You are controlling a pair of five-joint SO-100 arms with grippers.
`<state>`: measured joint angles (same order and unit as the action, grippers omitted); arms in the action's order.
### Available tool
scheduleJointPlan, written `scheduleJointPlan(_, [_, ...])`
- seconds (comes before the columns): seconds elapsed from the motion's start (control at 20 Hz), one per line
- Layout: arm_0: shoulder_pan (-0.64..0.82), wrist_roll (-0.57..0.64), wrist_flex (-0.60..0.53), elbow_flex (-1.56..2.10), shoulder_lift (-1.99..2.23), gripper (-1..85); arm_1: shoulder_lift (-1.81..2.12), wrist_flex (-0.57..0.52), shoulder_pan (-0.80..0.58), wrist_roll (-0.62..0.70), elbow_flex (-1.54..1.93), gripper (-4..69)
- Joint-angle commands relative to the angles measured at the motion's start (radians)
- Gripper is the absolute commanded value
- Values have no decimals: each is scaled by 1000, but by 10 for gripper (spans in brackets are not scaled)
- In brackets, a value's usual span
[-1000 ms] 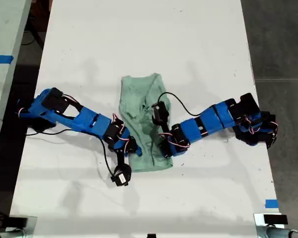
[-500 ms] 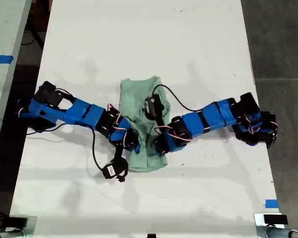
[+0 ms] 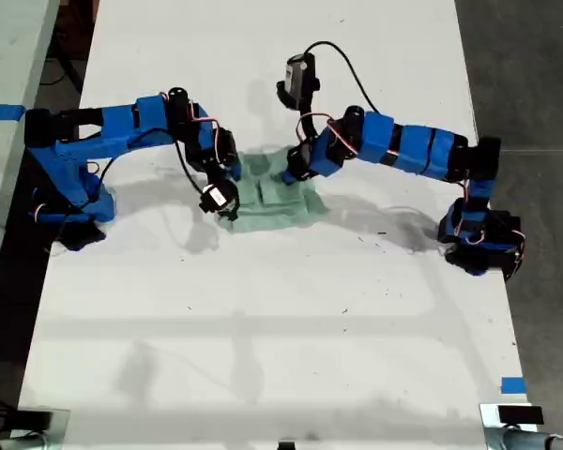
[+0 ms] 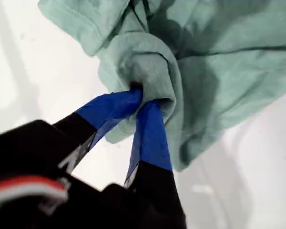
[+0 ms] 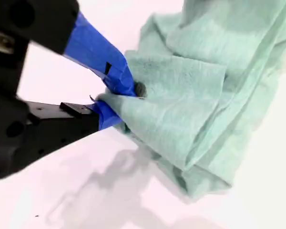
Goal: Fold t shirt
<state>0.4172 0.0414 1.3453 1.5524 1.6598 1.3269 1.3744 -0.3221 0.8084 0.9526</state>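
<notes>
The pale mint-green t shirt [image 3: 272, 202] lies bunched into a short, wrinkled heap on the white table [image 3: 263, 328], at mid-width toward the far end in the exterior view. Two blue arms meet over it, one from the exterior view's left [image 3: 131, 127] and one from its right [image 3: 403, 150]. The wrist views do not show which arm is which. My first gripper [image 4: 144, 97] is shut on a rolled fold of the t shirt [image 4: 219, 71]. My second gripper [image 5: 117, 97] is shut on a layered edge of the t shirt [image 5: 190, 109].
The arms' bases stand near the table's edges at the exterior view's left [image 3: 70, 211] and right [image 3: 479, 239]. A cable loops above the right-hand arm [image 3: 333, 52]. A blue tape mark [image 3: 512, 384] sits near the front right corner. Dark floor lies beyond the right edge.
Both arms swung from the near middle of the table toward the far end, carrying the shirt's lower hem over its upper part. The flat, long shirt is now a short bunched heap.
</notes>
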Motion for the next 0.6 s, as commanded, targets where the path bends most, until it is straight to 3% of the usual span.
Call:
scheduleJointPlan(0.0, [175, 121, -100, 137, 20, 40, -83, -80, -130, 143, 3, 3])
scheduleJointPlan(0.05, [190, 156, -109, 129, -35, 150, -141, -63, -163, 141, -17, 56])
scheduleJointPlan(0.1, [193, 172, -97, 104, -80, 195, -169, -37, -179, 127, -29, 136])
scheduleJointPlan(0.15, [189, 181, -80, 83, -91, 222, -164, -34, -181, 147, -23, 269])
scheduleJointPlan(0.2, [186, 181, -52, 57, -74, 233, -146, -11, -172, 175, -44, 296])
scheduleJointPlan(0.35, [195, 189, 103, -71, 64, 236, 35, 101, -155, 144, -66, 210])
scheduleJointPlan(0.55, [244, 186, 229, -97, 442, 200, 411, 354, -160, 14, 20, 181])
